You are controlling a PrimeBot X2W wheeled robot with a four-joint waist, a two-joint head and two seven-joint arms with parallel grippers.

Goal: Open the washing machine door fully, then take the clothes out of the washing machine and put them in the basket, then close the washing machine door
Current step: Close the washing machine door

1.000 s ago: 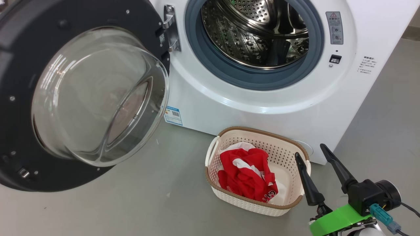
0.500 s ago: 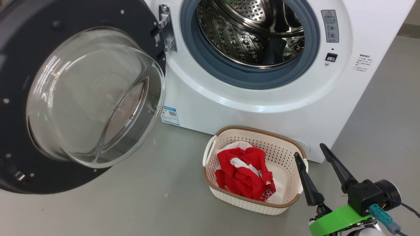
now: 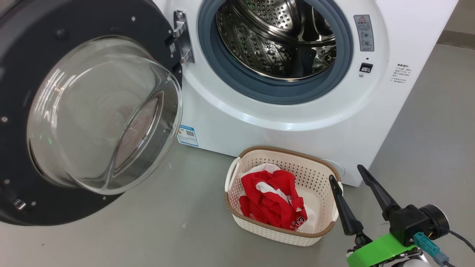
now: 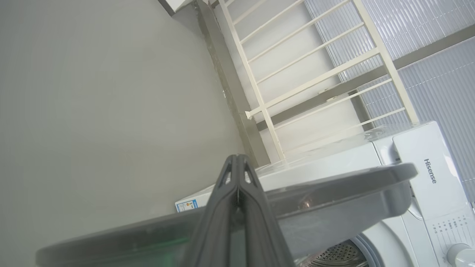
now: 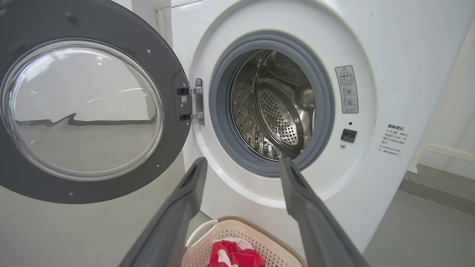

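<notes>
At the left of the head view, the washing machine door (image 3: 92, 111) stands swung wide. Its glass bowl faces us and its hinge sits at upper middle, beside the mouth of the washing machine (image 3: 278, 126). The drum (image 3: 274, 40) looks empty as far as we can see into it. The clothes (image 3: 272, 198) lie in the basket (image 3: 282, 149) at lower centre, on the floor just in front of the machine. So we judge that shutting the door is what remains.

That move turns on the left claw (image 4: 237, 165). In its wrist view the two fingers are pressed together and hold nothing. They cross the door's grey rim, seen edge-on as a band running from lower left to right, with the machine beyond it. The claw seems to lie on the door's outer side, so it is the nearer one for pushing the door towards the machine. Whether it touches the rim we cannot tell.

The right claw (image 3: 345, 172), at lower right, is spread wide and empty, beside the basket's right end.
</notes>
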